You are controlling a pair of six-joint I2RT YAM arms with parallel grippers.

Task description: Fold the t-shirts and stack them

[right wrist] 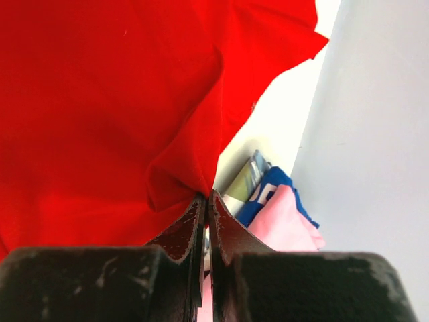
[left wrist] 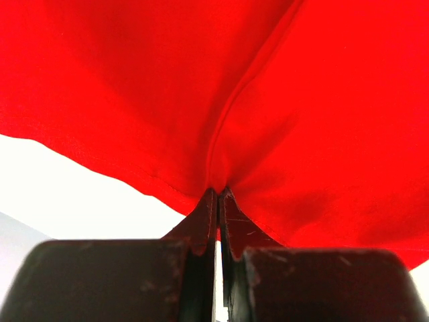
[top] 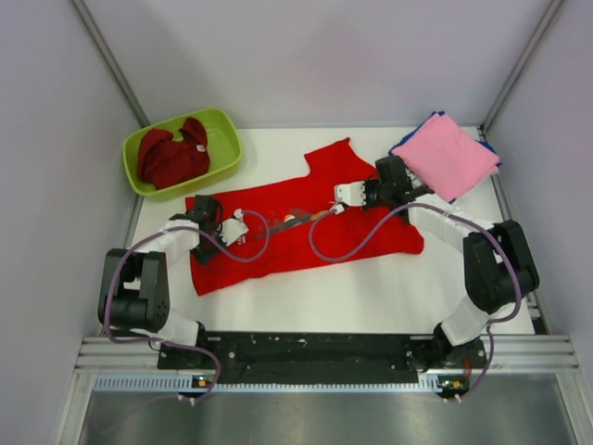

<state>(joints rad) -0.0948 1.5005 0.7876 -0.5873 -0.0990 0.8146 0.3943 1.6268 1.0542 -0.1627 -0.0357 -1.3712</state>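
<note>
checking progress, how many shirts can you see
4: red tee spread mid-table, dark red tee in the tub, pink tee on a blue tee far right; more may hide beneath.

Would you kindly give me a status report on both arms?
Left gripper shut on bright red t-shirt. Right gripper likewise. Purple cables drape across the cloth.

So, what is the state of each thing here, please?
bright red t-shirt: spread out, folded lengthwise.
left gripper: shut on bright red t-shirt.
right gripper: shut on bright red t-shirt.
dark red t-shirt: crumpled in green tub.
pink t-shirt: folded, atop blue t-shirts.
</note>
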